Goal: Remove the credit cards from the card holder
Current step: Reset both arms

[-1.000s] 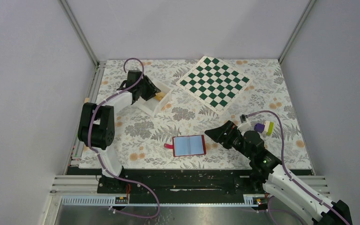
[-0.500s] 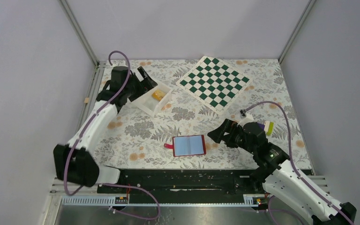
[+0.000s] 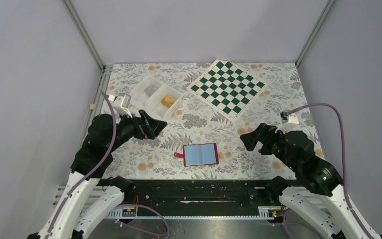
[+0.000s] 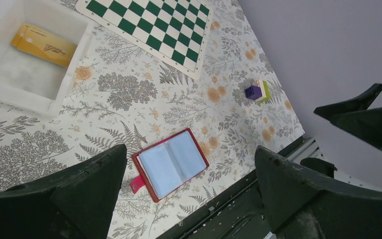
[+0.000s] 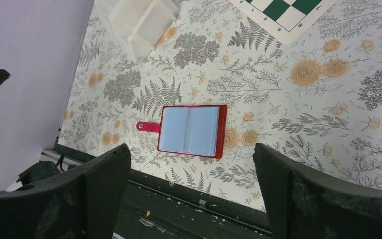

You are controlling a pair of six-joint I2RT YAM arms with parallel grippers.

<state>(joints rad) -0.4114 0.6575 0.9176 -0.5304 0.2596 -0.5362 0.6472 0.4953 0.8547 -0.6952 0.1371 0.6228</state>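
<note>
The left end effector point(image 4: 190, 152) has its two dark fingers spread wide, nothing between them. Below them the red card holder point(image 4: 170, 164) lies open on the floral desk point(image 4: 129, 94), pale blue inside up, with its tab at the lower left. The orange-yellow credit cards point(image 4: 44, 44) lie flat in a compartment of the white tray point(image 4: 75, 62). A chessboard point(image 4: 149, 25) lies to the right of the tray, and a purple and green block point(image 4: 256, 91) sits to its right.
</note>
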